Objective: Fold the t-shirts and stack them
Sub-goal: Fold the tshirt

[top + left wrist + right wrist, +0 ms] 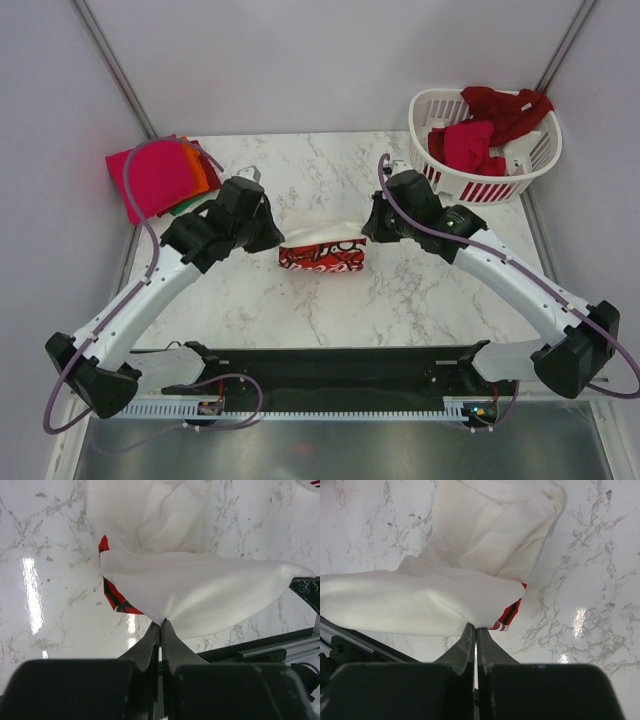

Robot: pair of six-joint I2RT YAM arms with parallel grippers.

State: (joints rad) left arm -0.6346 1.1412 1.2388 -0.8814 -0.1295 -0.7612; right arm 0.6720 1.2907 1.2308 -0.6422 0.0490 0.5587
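Open tabletop (pixel 330 320) runs in front of the Coca-Cola shirt (pixel 320 257) and behind it. Folded stack (pixel 160 180) hogs the back-left corner, laundry basket (pixel 495 188) the back-right. Left arm (pixel 215 230) and right arm (pixel 420 210) box in the shirt's sides.

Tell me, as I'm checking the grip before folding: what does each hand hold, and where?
Both pinch one t-shirt, white with red Coca-Cola print: the left hand its left edge, the right hand its right edge.
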